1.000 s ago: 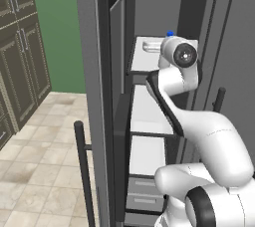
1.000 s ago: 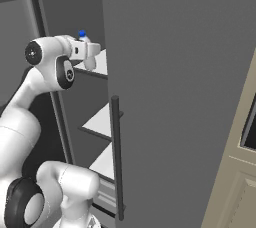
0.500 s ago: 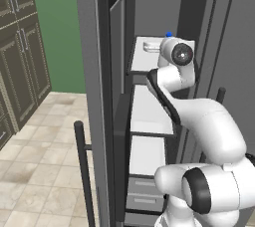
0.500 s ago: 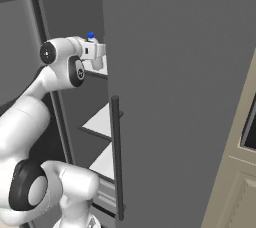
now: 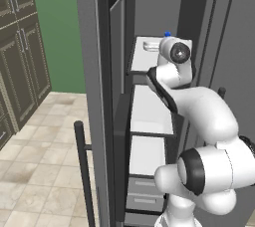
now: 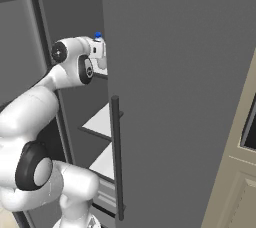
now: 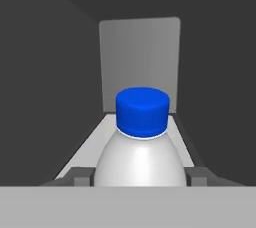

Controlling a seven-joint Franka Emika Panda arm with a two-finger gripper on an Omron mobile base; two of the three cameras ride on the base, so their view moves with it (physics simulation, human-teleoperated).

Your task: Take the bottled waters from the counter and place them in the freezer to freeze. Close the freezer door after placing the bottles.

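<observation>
Whitish-clear plastic bottle with blue cap (image 5: 167,35) up at the freezer's top white shelf (image 5: 144,61), peeking behind the white wrist. From the right: blue cap (image 6: 98,36) above the hand, inside the freezer. From the hand: bottle (image 7: 141,157) upright, clamped between both dark fingertips (image 7: 80,176), shelf below.

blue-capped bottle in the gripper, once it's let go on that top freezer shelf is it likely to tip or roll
The blue-capped bottle looks upright between the gripper fingers, so it probably stands if released gently. Its rounded, smooth body would likely roll if knocked over on the flat white shelf.
</observation>
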